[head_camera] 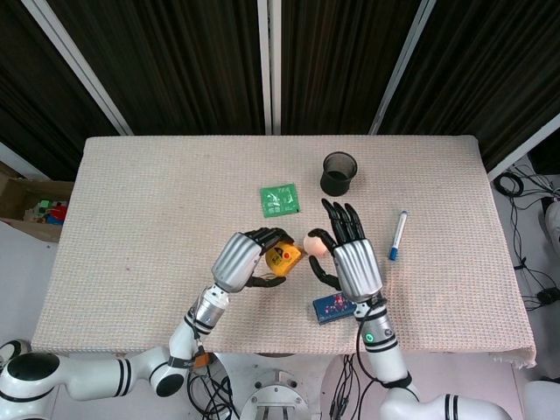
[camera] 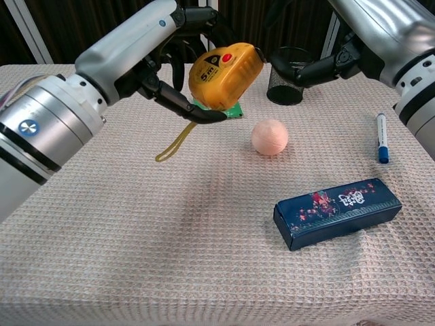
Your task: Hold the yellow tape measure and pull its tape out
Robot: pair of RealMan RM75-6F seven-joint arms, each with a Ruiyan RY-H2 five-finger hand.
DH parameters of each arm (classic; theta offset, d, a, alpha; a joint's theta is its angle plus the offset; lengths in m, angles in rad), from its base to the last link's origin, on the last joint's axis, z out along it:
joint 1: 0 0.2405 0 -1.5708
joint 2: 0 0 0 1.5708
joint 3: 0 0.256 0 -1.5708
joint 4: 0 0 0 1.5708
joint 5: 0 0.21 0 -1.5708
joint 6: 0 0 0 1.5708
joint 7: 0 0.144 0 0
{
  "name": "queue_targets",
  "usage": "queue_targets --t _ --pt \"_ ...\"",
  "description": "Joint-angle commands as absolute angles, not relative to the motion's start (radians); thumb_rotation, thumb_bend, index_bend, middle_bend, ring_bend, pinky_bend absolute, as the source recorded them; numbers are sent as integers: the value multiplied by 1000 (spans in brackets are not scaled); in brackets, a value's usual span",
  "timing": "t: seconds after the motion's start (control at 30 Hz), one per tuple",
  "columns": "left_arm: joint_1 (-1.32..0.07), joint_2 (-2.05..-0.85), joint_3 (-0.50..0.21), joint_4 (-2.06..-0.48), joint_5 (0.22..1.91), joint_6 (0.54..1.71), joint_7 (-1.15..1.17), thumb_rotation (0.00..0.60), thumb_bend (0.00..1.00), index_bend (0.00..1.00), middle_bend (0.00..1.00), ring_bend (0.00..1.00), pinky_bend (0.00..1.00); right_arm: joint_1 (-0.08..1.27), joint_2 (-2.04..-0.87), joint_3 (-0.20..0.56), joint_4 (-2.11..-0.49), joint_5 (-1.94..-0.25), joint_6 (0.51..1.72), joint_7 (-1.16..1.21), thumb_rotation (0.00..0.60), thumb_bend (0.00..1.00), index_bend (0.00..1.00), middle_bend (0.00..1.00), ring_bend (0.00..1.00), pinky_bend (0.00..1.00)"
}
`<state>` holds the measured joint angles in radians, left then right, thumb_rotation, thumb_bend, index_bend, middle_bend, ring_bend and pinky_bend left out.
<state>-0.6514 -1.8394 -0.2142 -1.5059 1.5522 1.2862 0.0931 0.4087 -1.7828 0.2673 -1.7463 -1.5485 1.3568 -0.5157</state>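
The yellow tape measure (camera: 222, 76) is held off the table (head_camera: 131, 219) by the left hand (head_camera: 243, 260), whose fingers (camera: 187, 109) are wrapped around the case; from above, most of the yellow case can be seen between that hand's fingers and thumb near the middle of the table. Whether any tape has been drawn out cannot be made out; only a yellow wrist strap (camera: 175, 141) is seen hanging below the case. The right hand (head_camera: 350, 258) is raised just beside the tape measure with fingers spread and nothing held; in the chest view it is largely cut off by the top edge. A pink ball (camera: 270, 136) is partly hidden under it from above. The black mesh cup (head_camera: 339, 172) toward the far edge appears empty. A blue box (camera: 338, 212) lies near the front edge, half covered from above by the right hand.
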Motion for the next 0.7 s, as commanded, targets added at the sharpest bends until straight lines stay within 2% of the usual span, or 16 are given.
queue_targets --t 0.03,0.7 --pt "-652 -1840 -213 -1506 1553 1290 100 600 222 625 617 549 620 415 -1786 262 -1744 -1548 1357 -508 600 333 394 38 0 0" --pt "-659 -1845 -202 -1493 1552 1301 68 600 228 628 617 550 620 450 -1808 263 -1720 -1529 1385 -484 600 350 436 44 0 0"
